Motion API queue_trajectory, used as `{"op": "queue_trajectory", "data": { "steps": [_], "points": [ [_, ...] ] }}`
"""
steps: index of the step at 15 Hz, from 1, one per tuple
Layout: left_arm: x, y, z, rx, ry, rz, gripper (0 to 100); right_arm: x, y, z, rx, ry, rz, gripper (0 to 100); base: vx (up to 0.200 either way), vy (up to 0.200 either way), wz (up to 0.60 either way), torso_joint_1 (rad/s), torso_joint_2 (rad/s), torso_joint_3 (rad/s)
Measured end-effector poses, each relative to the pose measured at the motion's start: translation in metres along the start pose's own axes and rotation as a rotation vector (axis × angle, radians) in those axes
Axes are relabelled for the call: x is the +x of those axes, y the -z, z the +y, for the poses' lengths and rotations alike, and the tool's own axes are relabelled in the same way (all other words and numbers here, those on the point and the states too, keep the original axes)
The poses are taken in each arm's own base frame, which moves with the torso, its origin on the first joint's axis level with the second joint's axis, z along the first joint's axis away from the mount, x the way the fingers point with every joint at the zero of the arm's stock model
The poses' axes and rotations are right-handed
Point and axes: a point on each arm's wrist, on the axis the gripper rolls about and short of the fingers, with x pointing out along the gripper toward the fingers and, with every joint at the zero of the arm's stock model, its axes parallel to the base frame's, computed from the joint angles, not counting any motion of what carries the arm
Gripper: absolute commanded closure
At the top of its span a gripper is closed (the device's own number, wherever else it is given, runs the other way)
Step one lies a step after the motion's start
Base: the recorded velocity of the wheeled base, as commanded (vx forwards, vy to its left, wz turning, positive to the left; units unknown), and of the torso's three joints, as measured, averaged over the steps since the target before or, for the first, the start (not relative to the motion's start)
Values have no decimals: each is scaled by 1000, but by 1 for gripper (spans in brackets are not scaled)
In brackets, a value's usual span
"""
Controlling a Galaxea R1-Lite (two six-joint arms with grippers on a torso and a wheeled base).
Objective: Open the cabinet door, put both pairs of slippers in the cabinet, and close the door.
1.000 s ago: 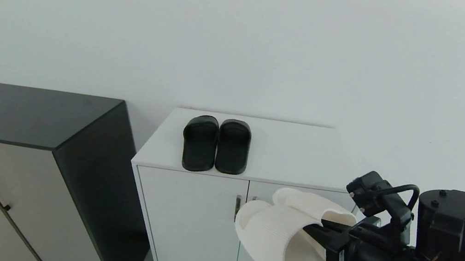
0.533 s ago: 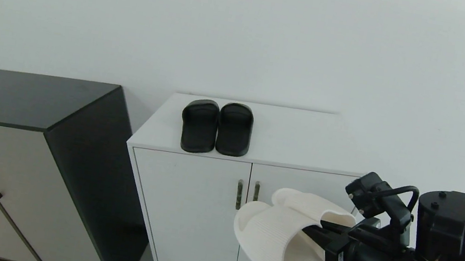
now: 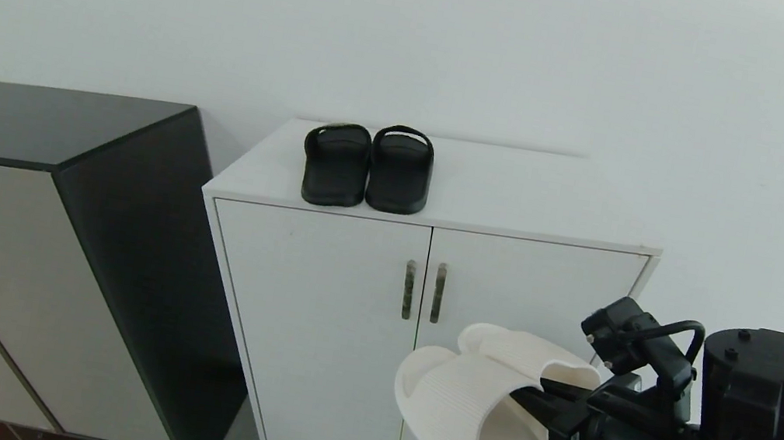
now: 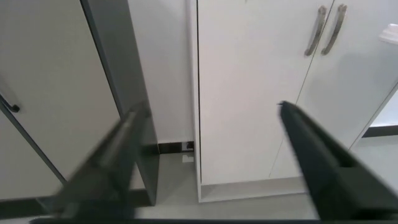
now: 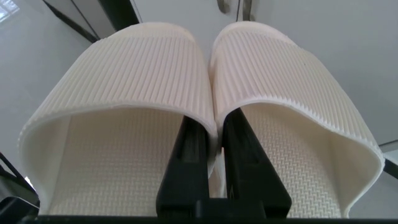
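White slippers (image 3: 457, 403) pinched at inner straps by right gripper (image 5: 214, 143), so carried as pair; left gripper (image 4: 211, 109) spread, free for shut cabinet door (image 3: 313, 318).

Bright, diffuse light (soft shadow left of the cabinet (image 3: 313, 318)).

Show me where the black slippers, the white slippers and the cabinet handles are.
black slippers (image 3: 400, 170): head view, one slipper's strap.
white slippers (image 3: 458, 396): head view, ribbed strap.
cabinet handles (image 3: 408, 289): head view, left handle.
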Motion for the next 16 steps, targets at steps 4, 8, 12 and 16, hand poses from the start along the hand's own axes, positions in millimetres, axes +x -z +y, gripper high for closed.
{"op": "queue_trajectory", "data": {
  "steps": [4, 8, 12, 16],
  "points": [
    [0, 0, 0, 0, 0, 0, 0, -1, 1, 0, -29, 1, 0, 100, 0, 0, 0, -167, 483, 317],
    [0, 0, 0, 1, 1, 0, 0, -2, 5, 3, -41, -17, 8, 100, 0, 0, 0, -143, 477, 327],
    [0, 0, 0, 1, 1, 0, 0, -3, 6, 4, -44, -25, 0, 100, 0, 0, 0, -107, 452, 350],
    [0, 0, 0, 1, 2, 1, 0, -2, 7, 4, -48, -26, 5, 100, 0, 0, 0, -46, 436, 387]
  ]
}}
